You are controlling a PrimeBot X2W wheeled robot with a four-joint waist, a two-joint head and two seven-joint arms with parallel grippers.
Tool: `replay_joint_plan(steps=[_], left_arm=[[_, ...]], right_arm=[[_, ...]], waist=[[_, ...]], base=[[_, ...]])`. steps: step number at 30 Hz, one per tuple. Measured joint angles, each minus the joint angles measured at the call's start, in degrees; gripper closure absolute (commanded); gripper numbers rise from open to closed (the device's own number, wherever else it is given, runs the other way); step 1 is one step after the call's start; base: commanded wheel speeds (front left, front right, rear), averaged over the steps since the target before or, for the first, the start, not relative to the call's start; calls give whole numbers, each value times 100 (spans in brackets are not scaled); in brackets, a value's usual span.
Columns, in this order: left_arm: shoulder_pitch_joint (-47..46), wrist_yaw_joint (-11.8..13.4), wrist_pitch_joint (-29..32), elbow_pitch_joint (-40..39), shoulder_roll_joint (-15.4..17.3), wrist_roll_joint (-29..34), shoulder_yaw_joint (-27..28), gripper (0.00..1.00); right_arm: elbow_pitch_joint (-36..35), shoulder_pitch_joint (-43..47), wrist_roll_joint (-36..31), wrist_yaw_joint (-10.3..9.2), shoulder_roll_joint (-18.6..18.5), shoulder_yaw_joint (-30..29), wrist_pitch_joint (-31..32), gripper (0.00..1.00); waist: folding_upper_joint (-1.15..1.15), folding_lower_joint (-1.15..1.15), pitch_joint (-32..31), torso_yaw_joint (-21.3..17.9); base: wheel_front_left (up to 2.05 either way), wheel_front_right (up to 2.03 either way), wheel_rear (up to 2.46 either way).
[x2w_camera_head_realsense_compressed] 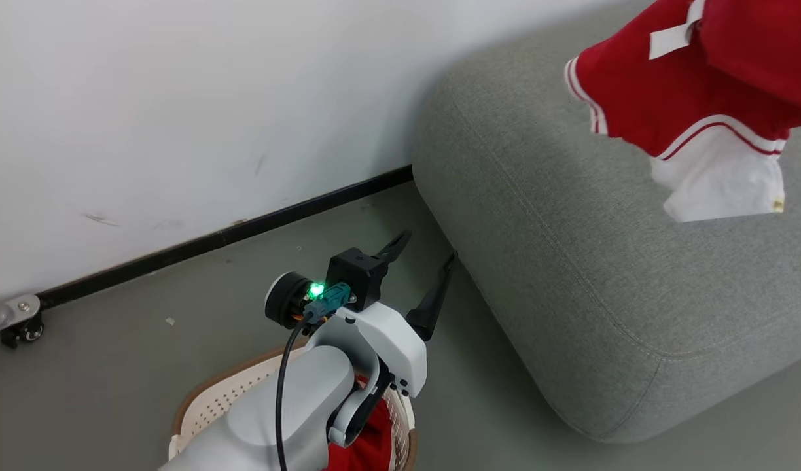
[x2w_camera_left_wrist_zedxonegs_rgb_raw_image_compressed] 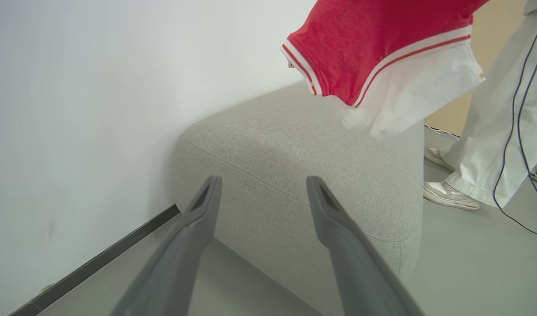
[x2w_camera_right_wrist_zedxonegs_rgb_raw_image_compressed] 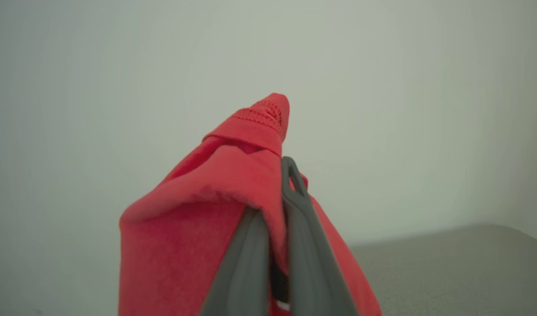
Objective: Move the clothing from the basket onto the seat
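**Red garment held high over the seat, more waiting in the basket**

The right fingers [x2w_camera_right_wrist_zedxonegs_rgb_raw_image_compressed: 290, 193] are clenched on a bunched fold of the clothing [x2w_camera_right_wrist_zedxonegs_rgb_raw_image_compressed: 198, 228], pinching it just under a stitched hem. The rest of the garment hangs free beneath them. Its striped trim and white lining dangle above the grey seat [x2w_camera_head_realsense_compressed: 570, 261], apparently not touching it. One high pinch likely keeps the fabric from dragging over the cushion's edge before it is let go.

The left fingers [x2w_camera_left_wrist_zedxonegs_rgb_raw_image_compressed: 207, 206] stand spread and empty, pointing at the seat's rounded corner. The basket [x2w_camera_head_realsense_compressed: 211, 399] sits behind and below them, under the forearm, with more red cloth in it. By that I judge the task part done.

To the left of the left fingers run the white wall [x2w_camera_head_realsense_compressed: 178, 98] and its dark skirting [x2w_camera_head_realsense_compressed: 243, 232]. Beyond those fingers, past the seat's far end, a person's legs [x2w_camera_left_wrist_zedxonegs_rgb_raw_image_compressed: 492, 131] stand on the floor beside a thin trailing cable [x2w_camera_left_wrist_zedxonegs_rgb_raw_image_compressed: 516, 131]. These are the things nearest the drop worth minding.
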Motion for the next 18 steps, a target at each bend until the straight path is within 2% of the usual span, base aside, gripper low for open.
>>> replay_joint_plan(steps=[9, 18], left_arm=[[-198, 101, 4, -272, 51, 242, -103, 0], [-364, 108, 64, -465, 49, 360, -248, 0]], right_arm=[[766, -545, -89, 0, -388, -344, -1, 100], [1325, -634, -224, 0, -743, -599, -197, 100]], waist=[[0, 0, 447, 215], [0, 0, 869, 433]], base=[[0, 0, 0], [0, 0, 0]])
